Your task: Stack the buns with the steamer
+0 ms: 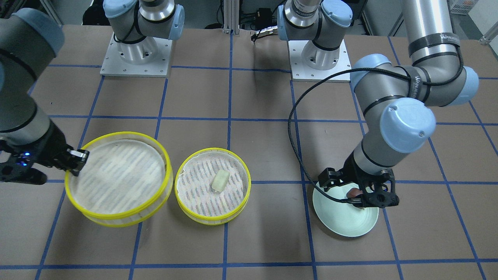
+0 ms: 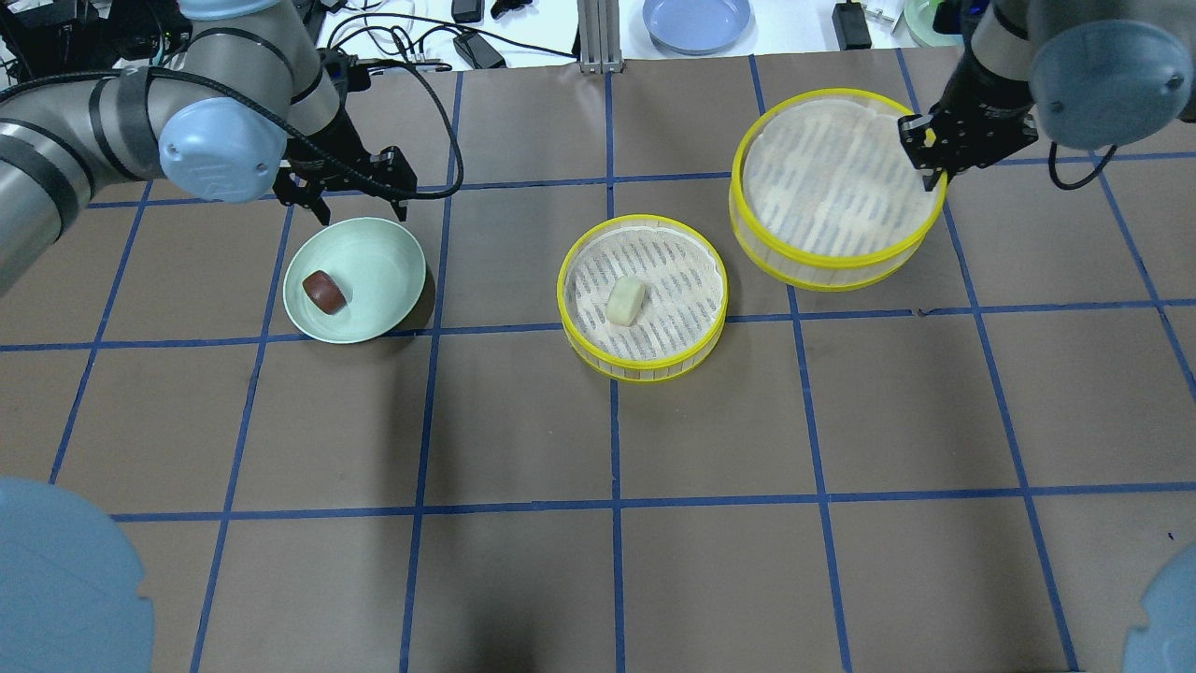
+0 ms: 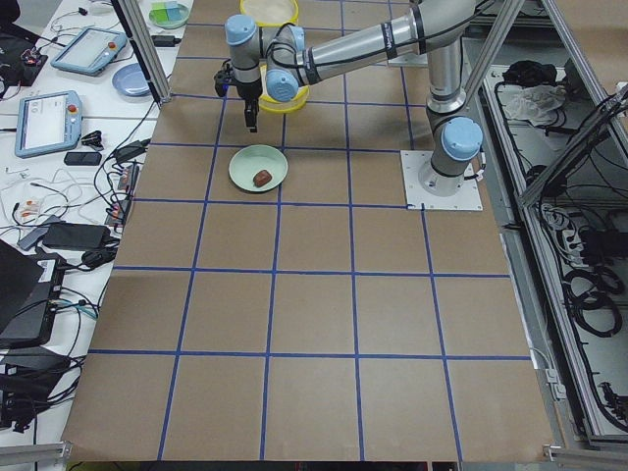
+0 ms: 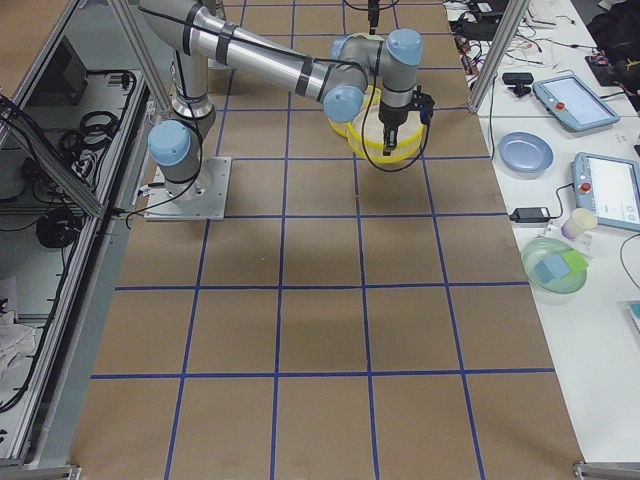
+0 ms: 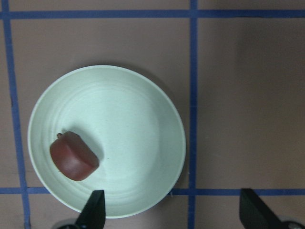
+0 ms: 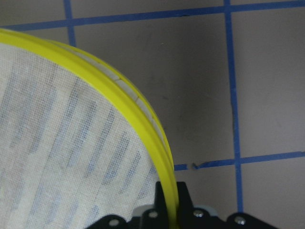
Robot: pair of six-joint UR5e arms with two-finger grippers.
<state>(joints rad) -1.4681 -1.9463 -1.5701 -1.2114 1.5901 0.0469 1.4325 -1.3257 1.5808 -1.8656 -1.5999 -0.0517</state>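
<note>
Left pincer (image 2: 363, 211): open above plate (image 2: 383, 271) near counter's (image 2: 523, 421) left edge; brown bun (image 2: 324, 292) lies off-centre, so descent could miss.
Right pincer (image 2: 928, 166): clamped on large steamer (image 2: 822, 264) rim, far-right corner; may tilt.
White bun (image 2: 625, 301): in small steamer (image 2: 564, 280), between side edges.

On the tabletop (image 2: 523, 421), the plate (image 2: 392, 271) lies at the left with one bun (image 2: 324, 292) in its left half. The small steamer (image 2: 643, 369) sits mid-table, well right of the plate, with the other bun (image 2: 625, 300) near its middle. The large steamer (image 2: 822, 266) is held in the air just beside it, to the right and farther off.
</note>
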